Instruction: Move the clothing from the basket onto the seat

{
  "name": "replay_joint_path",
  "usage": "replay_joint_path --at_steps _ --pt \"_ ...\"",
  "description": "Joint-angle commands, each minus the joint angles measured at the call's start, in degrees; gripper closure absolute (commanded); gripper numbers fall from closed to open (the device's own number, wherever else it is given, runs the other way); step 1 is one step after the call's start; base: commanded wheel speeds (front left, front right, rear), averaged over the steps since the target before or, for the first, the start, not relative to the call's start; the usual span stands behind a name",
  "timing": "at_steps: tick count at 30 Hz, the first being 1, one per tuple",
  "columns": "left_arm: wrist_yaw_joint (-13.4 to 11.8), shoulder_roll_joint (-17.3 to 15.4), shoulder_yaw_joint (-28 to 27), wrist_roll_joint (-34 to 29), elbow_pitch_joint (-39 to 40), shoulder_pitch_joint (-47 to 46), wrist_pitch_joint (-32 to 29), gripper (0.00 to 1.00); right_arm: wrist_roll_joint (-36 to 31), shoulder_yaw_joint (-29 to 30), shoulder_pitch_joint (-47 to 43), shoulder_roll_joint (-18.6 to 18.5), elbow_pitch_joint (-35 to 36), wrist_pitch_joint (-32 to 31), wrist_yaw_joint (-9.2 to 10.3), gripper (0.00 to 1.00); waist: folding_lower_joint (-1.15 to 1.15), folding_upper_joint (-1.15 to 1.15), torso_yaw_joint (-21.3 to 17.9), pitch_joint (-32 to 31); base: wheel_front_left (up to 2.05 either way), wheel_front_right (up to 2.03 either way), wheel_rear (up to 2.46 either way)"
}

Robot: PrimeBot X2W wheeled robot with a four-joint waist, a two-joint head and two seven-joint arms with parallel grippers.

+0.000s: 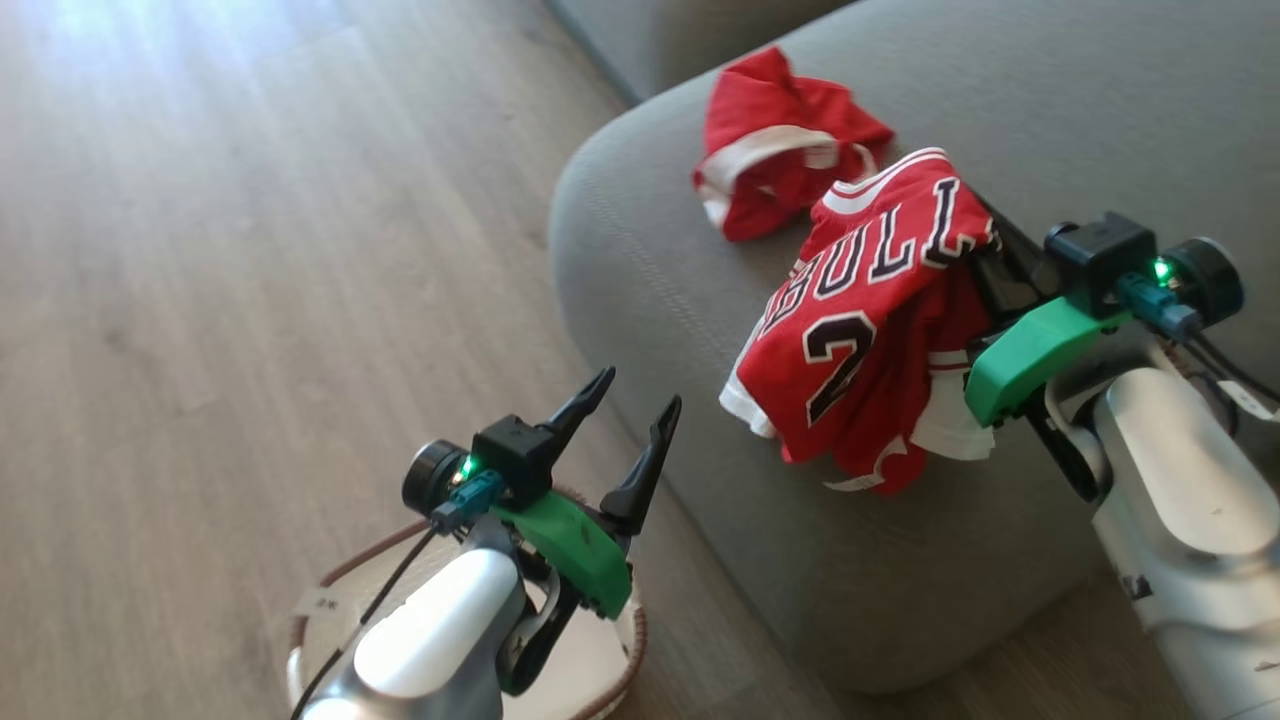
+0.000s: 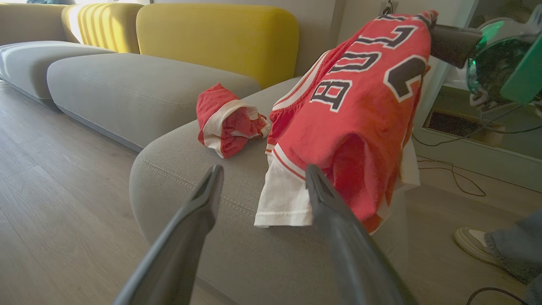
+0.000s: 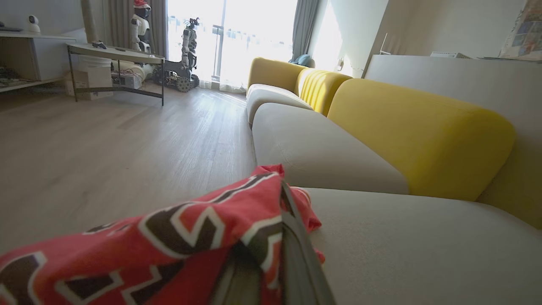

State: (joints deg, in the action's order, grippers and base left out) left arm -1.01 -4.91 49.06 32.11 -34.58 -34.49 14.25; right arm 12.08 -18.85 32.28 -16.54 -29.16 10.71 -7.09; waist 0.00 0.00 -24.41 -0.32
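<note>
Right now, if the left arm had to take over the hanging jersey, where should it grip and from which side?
Probably the jersey's white hem corner: it hangs loose by the sofa, nearest the open left gripper. Come in from the robot's left, jaws straddling that free edge. The top is bunched in the right gripper, leaving little room there.

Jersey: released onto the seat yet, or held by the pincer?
Held: the jersey drapes from the right pincer above the seat, bunched, not laid flat.
</note>
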Motion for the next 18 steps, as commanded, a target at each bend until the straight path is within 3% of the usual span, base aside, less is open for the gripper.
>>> replay_joint_path --at_steps 1,9,18 --pt "0.14 -1.20 -1.58 -0.54 1.25 -1.26 0.68 0.00 -0.30 0.19 1.40 -0.48 3.09 -0.55 -0.40 1.00 0.00 0.00 -2.61 0.63 0.00 0.00 0.00" --pt "0.88 -0.91 -0.15 -0.90 -0.14 -1.31 0.10 0.00 -0.42 1.01 0.46 -0.97 6.79 -3.23 -0.40 1.00 0.00 0.00 -5.65 1.81 0.00 0.00 0.00" --pt "1.22 -0.73 0.90 -1.17 0.01 -3.05 -1.18 0.00 -1.63 0.53 5.64 -2.75 5.72 -6.57 -0.40 1.00 0.00 0.00 -2.79 4.04 0.00 0.00 0.00"
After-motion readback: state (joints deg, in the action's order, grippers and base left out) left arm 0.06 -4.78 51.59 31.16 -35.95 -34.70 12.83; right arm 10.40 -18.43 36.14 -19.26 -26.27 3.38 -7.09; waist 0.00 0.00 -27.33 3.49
